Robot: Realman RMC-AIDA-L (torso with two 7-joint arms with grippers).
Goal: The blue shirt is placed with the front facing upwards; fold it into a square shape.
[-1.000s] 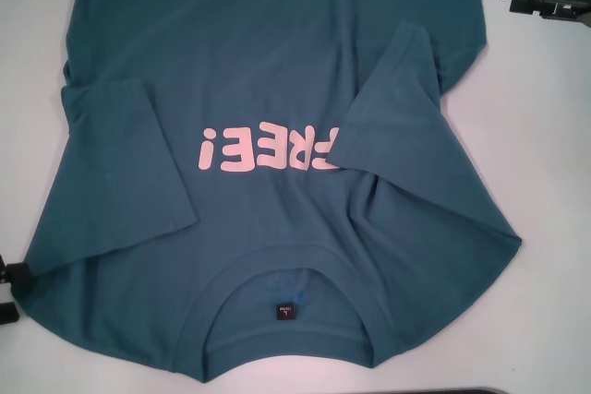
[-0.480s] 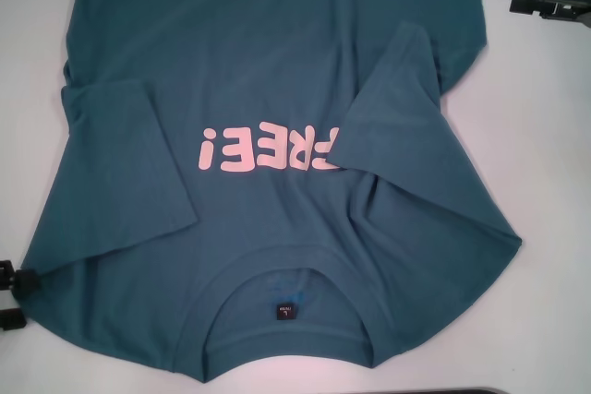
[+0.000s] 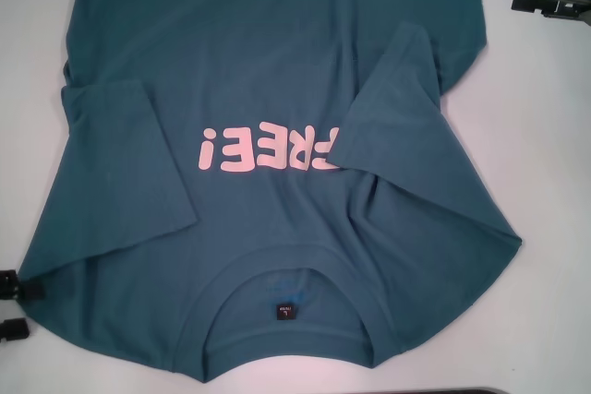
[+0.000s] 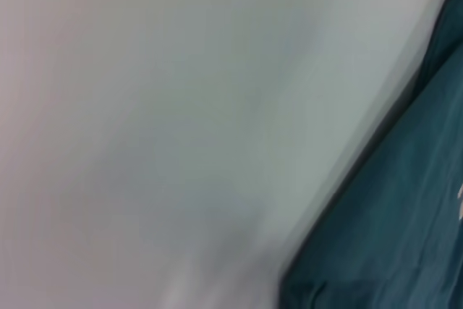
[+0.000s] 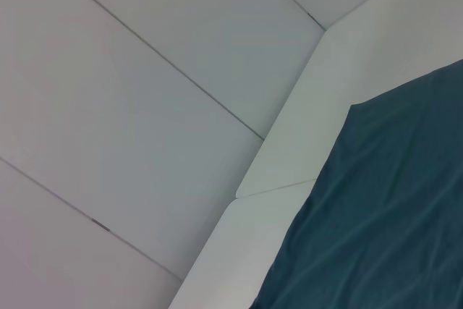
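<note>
Soft and limp, the blue shirt [image 3: 277, 136] should bunch easily, so its shoulder edge just beside the open, empty left end effector [image 3: 14, 306] looks the best pinch point.

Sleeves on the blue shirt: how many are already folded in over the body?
2. On the blue shirt, the left sleeve lies folded over the chest beside the pink lettering; the right sleeve lies folded diagonally, covering the lettering's end.
</note>
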